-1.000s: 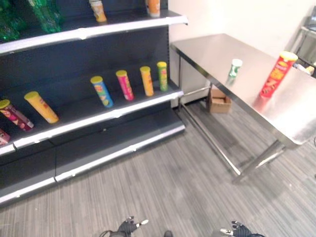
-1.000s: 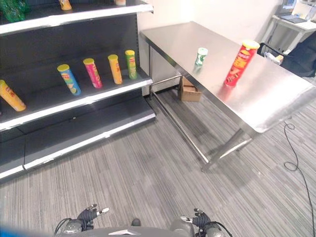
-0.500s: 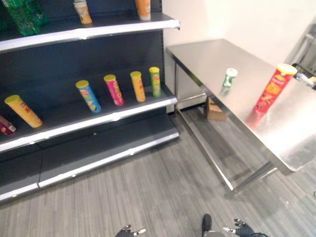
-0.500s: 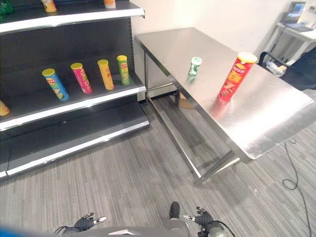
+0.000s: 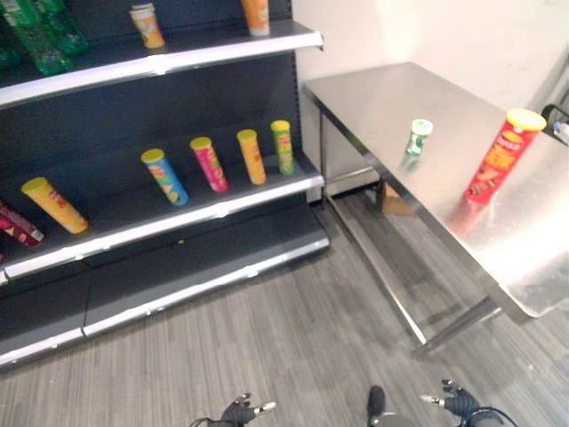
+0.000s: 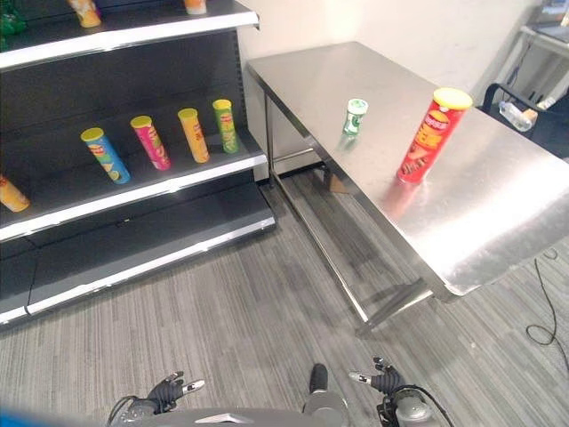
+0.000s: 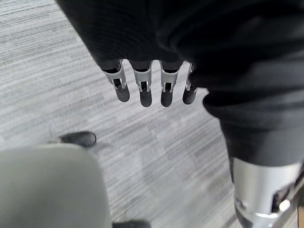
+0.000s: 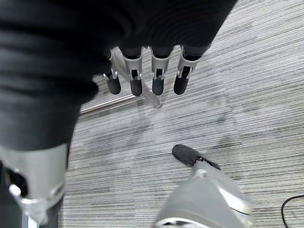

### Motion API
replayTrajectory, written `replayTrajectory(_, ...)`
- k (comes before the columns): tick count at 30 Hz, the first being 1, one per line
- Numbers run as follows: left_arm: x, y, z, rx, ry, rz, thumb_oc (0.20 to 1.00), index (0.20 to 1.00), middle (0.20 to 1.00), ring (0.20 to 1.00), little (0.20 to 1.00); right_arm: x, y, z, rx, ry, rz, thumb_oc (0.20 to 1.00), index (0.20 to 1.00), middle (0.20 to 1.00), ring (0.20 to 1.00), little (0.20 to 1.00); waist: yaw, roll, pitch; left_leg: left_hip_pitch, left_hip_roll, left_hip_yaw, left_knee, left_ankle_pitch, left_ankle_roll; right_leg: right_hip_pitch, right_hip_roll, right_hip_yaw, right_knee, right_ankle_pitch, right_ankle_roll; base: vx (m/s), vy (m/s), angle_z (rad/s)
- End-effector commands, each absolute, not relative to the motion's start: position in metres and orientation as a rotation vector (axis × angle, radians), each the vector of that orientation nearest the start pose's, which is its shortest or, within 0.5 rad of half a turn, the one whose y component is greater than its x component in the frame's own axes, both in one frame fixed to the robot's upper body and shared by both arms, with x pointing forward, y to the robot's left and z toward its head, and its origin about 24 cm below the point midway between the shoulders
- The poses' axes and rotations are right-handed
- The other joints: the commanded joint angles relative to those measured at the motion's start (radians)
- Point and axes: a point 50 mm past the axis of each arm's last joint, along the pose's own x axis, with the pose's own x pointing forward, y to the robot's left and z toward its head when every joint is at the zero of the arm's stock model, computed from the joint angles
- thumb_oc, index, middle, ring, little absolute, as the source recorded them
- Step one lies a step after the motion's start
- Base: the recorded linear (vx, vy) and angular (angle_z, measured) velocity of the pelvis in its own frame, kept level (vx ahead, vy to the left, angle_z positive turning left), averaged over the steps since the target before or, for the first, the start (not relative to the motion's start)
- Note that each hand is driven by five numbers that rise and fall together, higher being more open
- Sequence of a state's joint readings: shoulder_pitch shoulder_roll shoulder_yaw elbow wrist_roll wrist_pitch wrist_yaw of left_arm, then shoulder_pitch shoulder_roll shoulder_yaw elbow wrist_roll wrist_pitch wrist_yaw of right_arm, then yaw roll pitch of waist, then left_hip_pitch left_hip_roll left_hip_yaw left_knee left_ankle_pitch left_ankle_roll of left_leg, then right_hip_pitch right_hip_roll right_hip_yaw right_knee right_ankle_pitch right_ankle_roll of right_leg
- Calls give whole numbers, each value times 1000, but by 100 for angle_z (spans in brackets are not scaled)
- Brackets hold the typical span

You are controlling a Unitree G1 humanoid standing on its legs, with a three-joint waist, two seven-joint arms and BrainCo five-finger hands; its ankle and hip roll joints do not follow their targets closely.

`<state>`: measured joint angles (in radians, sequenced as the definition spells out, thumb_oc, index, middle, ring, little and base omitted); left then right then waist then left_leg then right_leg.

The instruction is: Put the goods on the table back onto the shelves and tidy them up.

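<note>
A tall red crisp can (image 5: 499, 157) with a yellow lid stands upright on the steel table (image 5: 418, 98), near its right side. A small green and white can (image 5: 417, 139) stands further back on the table. The dark shelf unit (image 5: 169, 227) on the left holds several slanted crisp cans on its middle shelf: yellow (image 5: 55, 205), blue (image 5: 164, 176), pink (image 5: 211, 164), orange (image 5: 251, 157) and green (image 5: 283, 147). My left hand (image 5: 242, 411) and right hand (image 5: 456, 402) hang low at the bottom edge over the floor, both open and empty, far from the table.
Green bottles (image 5: 40, 36) and two small cans (image 5: 146, 25) stand on the top shelf. A cardboard box (image 5: 392, 201) lies on the floor under the table. Grey striped carpet (image 5: 293, 338) lies between shelves and table. A black chair with a plastic bottle (image 6: 516, 114) stands beyond the table.
The whole picture has shifted, so the camera has moved a little; the table now looks closer. Both hands stay low and open.
</note>
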<state>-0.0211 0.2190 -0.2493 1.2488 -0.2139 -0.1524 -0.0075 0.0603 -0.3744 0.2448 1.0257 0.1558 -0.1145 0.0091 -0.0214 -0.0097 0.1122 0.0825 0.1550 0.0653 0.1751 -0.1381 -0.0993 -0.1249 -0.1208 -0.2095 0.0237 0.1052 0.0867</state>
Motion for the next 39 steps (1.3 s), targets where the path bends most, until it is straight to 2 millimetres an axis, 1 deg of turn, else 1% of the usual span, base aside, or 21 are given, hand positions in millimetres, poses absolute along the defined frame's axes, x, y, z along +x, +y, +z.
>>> replayTrajectory(1,127,220,-150,212,999,-26,1000,1000,1000,1000,1000,124,-260,-127,-332,907,7,1000,1000,1000,1000,1000,-1,-73,21,-125,-69,-70,300,241,-67,171,-10,89,-96,-75,1,72,-319,-16)
replayTrajectory(2,127,219,-150,212,999,-27,1000,1000,1000,1000,1000,124,-261,-127,-332,907,7,1000,1000,1000,1000,1000,-2,-72,22,-128,-68,-71,304,239,-68,171,-9,88,-96,-75,1,51,-212,-21)
replayTrajectory(3,127,217,-150,218,996,-41,1000,1000,1000,1000,1000,123,-262,-127,-327,912,-5,1000,1000,1000,1000,1000,0,-76,32,-168,-79,-80,365,263,-72,182,-7,92,-97,-76,-6,40,-150,-34)
replayTrajectory(5,126,215,-151,226,1006,-55,1000,1000,1000,1000,1000,119,-264,-130,-325,934,-19,1000,1000,1000,1000,1000,0,-80,41,-211,-71,-44,407,255,-59,195,3,102,-105,-83,-14,68,-152,-44)
replayTrajectory(7,127,212,-151,218,1001,-59,1000,1000,1000,1000,1000,116,-263,-132,-322,952,-21,1000,1000,1000,1000,1000,11,-70,35,-224,-93,-40,292,203,-36,197,17,116,-111,-86,-8,110,-40,-34)
replayTrajectory(8,125,211,-152,214,1005,-61,1000,1000,1000,1000,1000,115,-262,-133,-320,957,-21,1000,1000,1000,1000,1000,14,-65,30,-211,-92,-29,208,161,-23,197,20,119,-111,-92,-2,123,17,-5)
replayTrajectory(9,124,211,-153,215,1009,-61,1000,1000,1000,1000,1000,114,-263,-133,-320,958,-23,1000,1000,1000,1000,1000,21,-61,30,-198,-90,-25,109,143,-15,197,20,124,-111,-95,5,125,53,-1)
replayTrajectory(11,120,209,-155,223,1027,-66,1000,1000,1000,1000,1000,115,-262,-133,-322,955,-24,1000,1000,1000,1000,1000,26,-39,19,-181,-65,-37,-95,182,-11,201,33,126,-111,-107,15,116,77,-19)
replayTrajectory(12,119,210,-155,239,1034,-70,1000,1000,1000,1000,1000,115,-262,-133,-320,953,-34,1000,1000,1000,1000,1000,24,-33,20,-176,-50,-25,-143,214,-16,211,35,121,-111,-114,16,94,79,-20)
replayTrajectory(14,119,210,-156,246,1037,-78,1000,1000,1000,1000,1000,113,-261,-134,-306,951,-50,1000,1000,1000,1000,1000,10,-12,3,-114,-37,13,-228,220,-17,215,49,120,-111,-124,22,91,99,-19)
replayTrajectory(16,119,210,-155,248,1030,-74,1000,1000,1000,1000,1000,112,-260,-134,-293,944,-68,1000,1000,1000,1000,1000,-4,-3,-26,-64,-49,45,-262,215,-17,213,38,121,-107,-112,33,113,166,-30)
replayTrajectory(18,119,212,-154,254,1028,-70,1000,1000,1000,1000,1000,113,-259,-133,-276,930,-75,1000,1000,1000,1000,1000,-8,-4,-36,-50,-51,63,-262,203,-16,213,26,128,-102,-108,38,89,137,-34)
replayTrajectory(23,121,221,-152,267,1024,-44,1000,1000,1000,1000,1000,121,-260,-127,-254,881,-96,1000,1000,1000,1000,1000,-12,-11,-43,-31,-61,93,-262,183,-7,210,2,137,-84,-105,53,54,120,-15)
replayTrajectory(26,123,227,-151,266,1018,-15,1000,1000,1000,1000,1000,126,-268,-121,-248,846,-138,1000,1000,1000,1000,1000,-12,-18,-50,-23,-71,108,-262,168,1,204,-14,143,-79,-95,66,21,81,-8)
replayTrajectory(30,110,235,-153,273,1067,1,1000,1000,1000,1000,1000,135,-295,-99,-241,742,-245,1000,1000,1000,1000,1000,-20,-29,-56,-18,-78,123,-262,154,8,195,-30,146,-78,-86,80,13,68,-5)
replayTrajectory(33,97,239,-157,265,1112,16,1000,1000,1000,1000,1000,141,-323,-72,-269,628,-334,1000,1000,1000,1000,1000,-28,-38,-57,-17,-78,128,-262,150,10,189,-35,147,-77,-82,86,0,0,0)
replayTrajectory(35,90,241,-158,255,1135,32,1000,1000,1000,1000,1000,142,-351,-46,-316,550,-414,1000,1000,1000,1000,1000,-32,-46,-58,-18,-80,129,-262,147,11,186,-37,146,-77,-79,89,0,0,0)
replayTrajectory(36,83,241,-159,228,1154,53,1000,1000,1000,1000,1000,138,-378,-22,-379,495,-499,1000,1000,1000,1000,1000,-33,-53,-58,-20,-80,129,-262,147,11,185,-39,142,-76,-78,91,0,0,0)
replayTrajectory(37,83,241,-160,228,1154,52,1000,1000,1000,1000,1000,138,-379,-22,-379,496,-500,1000,1000,1000,1000,1000,-33,-52,-58,-20,-80,129,-262,147,11,185,-39,142,-76,-79,91,-11,12,3)
replayTrajectory(38,80,243,-160,218,1164,66,1000,1000,1000,1000,1000,134,-396,-8,-409,471,-564,1000,1000,1000,1000,1000,-35,-56,-59,-22,-80,129,-262,147,11,185,-40,140,-76,-79,92,-2,8,9)
replayTrajectory(39,75,244,-161,197,1177,82,1000,1000,1000,1000,1000,126,-423,18,-455,425,-665,1000,1000,1000,1000,1000,-36,-62,-60,-22,-80,127,-262,145,10,187,-42,136,-74,-79,94,-2,8,13)
